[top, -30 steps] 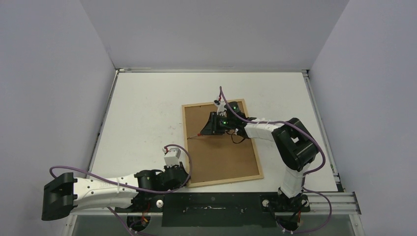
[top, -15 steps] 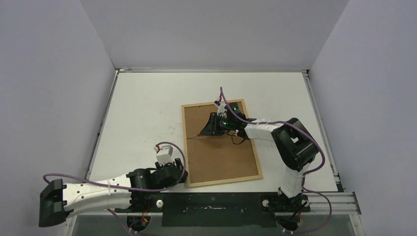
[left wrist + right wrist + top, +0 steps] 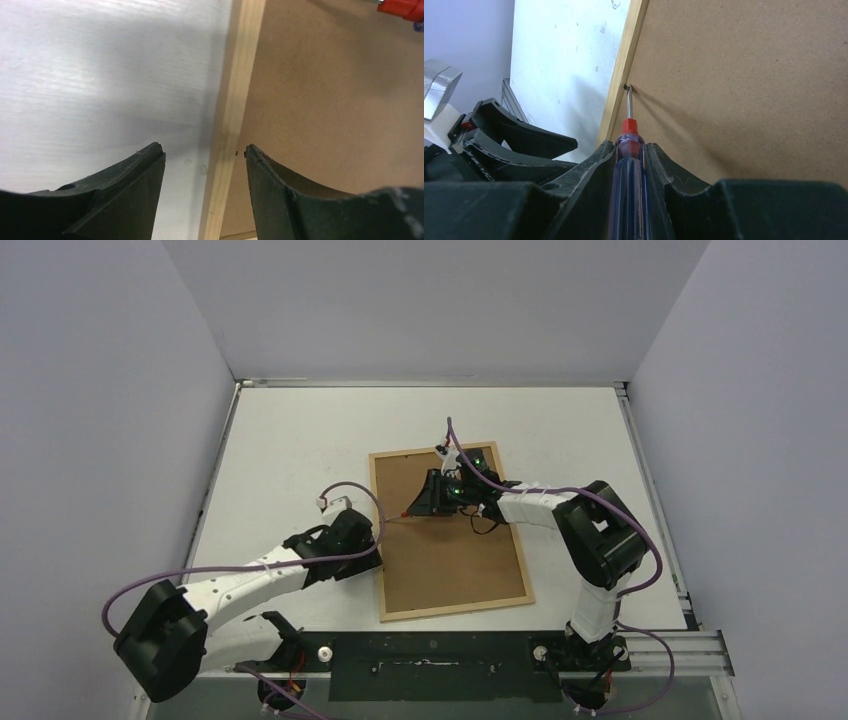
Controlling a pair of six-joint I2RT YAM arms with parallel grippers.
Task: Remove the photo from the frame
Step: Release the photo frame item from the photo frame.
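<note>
Nearest, the black mounting rail (image 3: 430,652) at the desk's front edge carries both arm bases. The left arm reaches forward and to the right across the white desk (image 3: 290,460), a purple cable (image 3: 345,492) looping over its wrist.

The left end effector (image 3: 204,151) stands wide, with nothing gripped. Its two black fingers (image 3: 125,190) straddle the left rail of the frame (image 3: 235,90): one over bare desk, the other over the brown backing panel (image 3: 450,555), the pale wood strip running up between them. Whether the fingertips touch the surface cannot be told from the wrist view.

The frame lies flat on the desk right of centre, back side up, slightly skewed, its near rail just beyond the mounting rail. The backing panel fills it edge to edge.

Further on, the right arm bends in from the right over the frame's upper half. The right end effector (image 3: 630,146) is clamped on a screwdriver (image 3: 628,175) with a blue translucent handle and a red collar, held low and pointing leftward. The metal shaft ends at a small dark tab on the inner edge of the left rail, where wood meets panel; tip and tab appear to touch.

Beyond – bare desk up to the back edge, then plain lavender walls (image 3: 430,300) on three sides.
</note>
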